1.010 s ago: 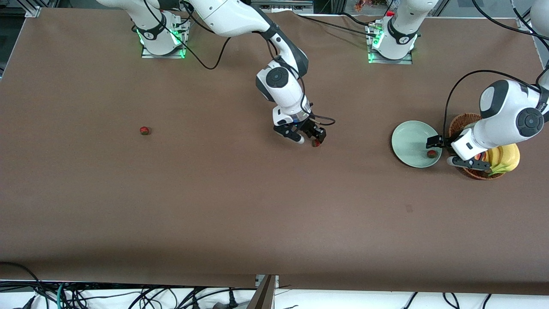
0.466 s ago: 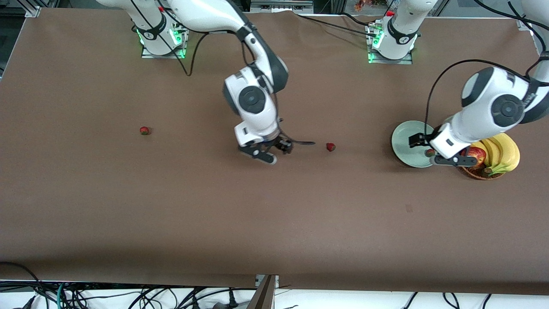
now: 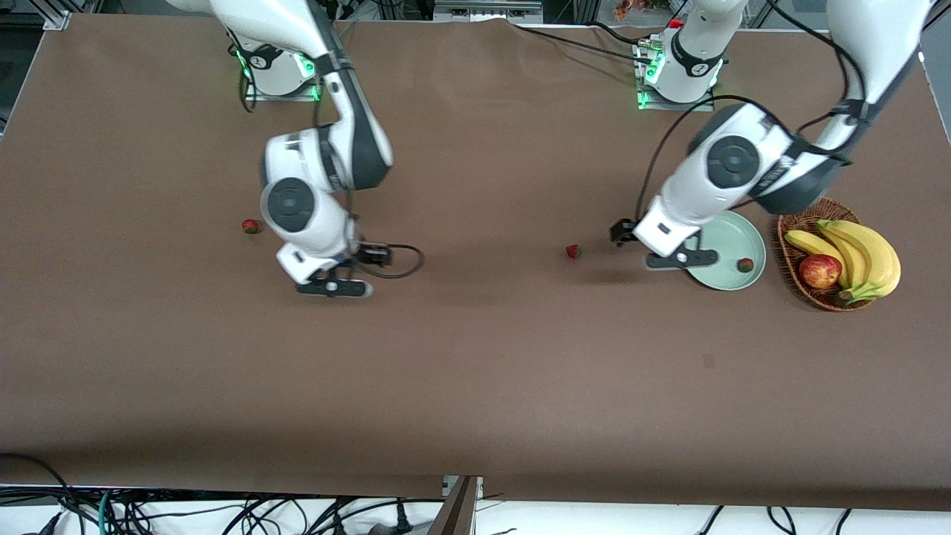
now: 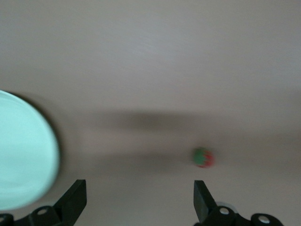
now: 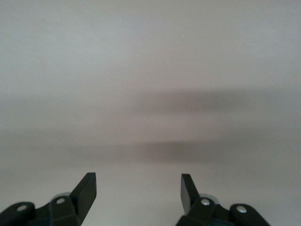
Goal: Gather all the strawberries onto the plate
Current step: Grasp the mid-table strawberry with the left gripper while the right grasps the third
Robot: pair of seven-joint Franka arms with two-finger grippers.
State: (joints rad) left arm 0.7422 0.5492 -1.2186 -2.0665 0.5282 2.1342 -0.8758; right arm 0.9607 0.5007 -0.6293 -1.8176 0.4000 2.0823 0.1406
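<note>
Three strawberries show in the front view. One strawberry [image 3: 745, 264] lies in the pale green plate [image 3: 732, 232]. A second strawberry [image 3: 573, 252] lies on the table mid-way along, and also shows in the left wrist view [image 4: 203, 157]. A third strawberry [image 3: 251, 226] lies toward the right arm's end. My left gripper [image 3: 652, 247] is open and empty over the plate's rim, between the plate [image 4: 23, 150] and the middle strawberry; its own view [image 4: 139, 200] shows the same. My right gripper [image 3: 355, 272] is open and empty over bare table, beside the third strawberry; its own view [image 5: 138, 188] shows only table.
A brown wicker basket [image 3: 810, 296] with bananas [image 3: 862, 256] and a red-yellow apple [image 3: 819, 270] stands beside the plate at the left arm's end. Brown cloth covers the table. Cables hang below the table's edge nearest the front camera.
My right gripper let go of the middle strawberry and swung toward the right arm's end. My left gripper moved from the basket and plate toward the middle strawberry.
</note>
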